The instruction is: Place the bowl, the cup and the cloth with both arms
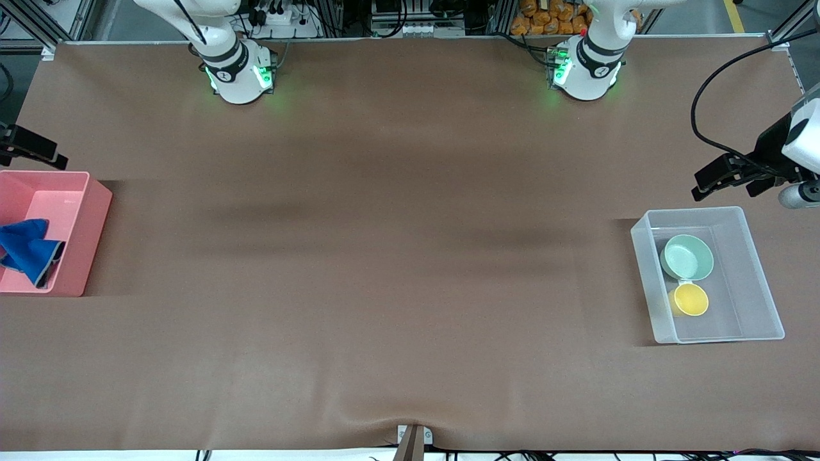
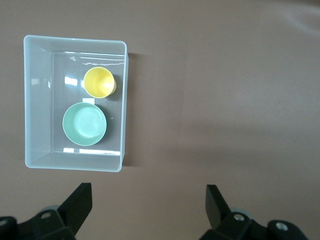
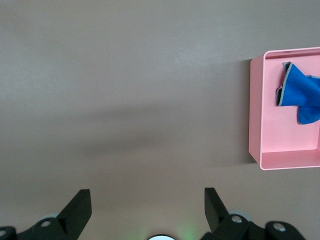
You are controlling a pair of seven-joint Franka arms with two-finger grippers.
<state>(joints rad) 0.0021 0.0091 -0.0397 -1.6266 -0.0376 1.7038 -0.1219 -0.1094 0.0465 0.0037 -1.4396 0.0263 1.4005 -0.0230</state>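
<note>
The mint-green bowl [image 1: 687,257] and the yellow cup [image 1: 690,299] sit side by side in a clear plastic bin [image 1: 737,288] at the left arm's end of the table, the cup nearer the front camera. The left wrist view shows the bowl [image 2: 84,124], the cup [image 2: 98,82] and the bin [image 2: 37,100]. My left gripper [image 1: 727,176] is open and empty over bare table beside that bin; it also shows in its wrist view [image 2: 149,205]. The blue cloth [image 1: 25,250] lies crumpled in a pink bin [image 1: 86,230]. My right gripper [image 1: 29,150] is open and empty over the table beside the pink bin.
The right wrist view shows the cloth [image 3: 300,95] in the pink bin [image 3: 285,145] and my right gripper [image 3: 147,205]. A brown mat [image 1: 384,256] covers the whole table between the two bins. The arms' white bases [image 1: 240,73] stand along the table edge farthest from the front camera.
</note>
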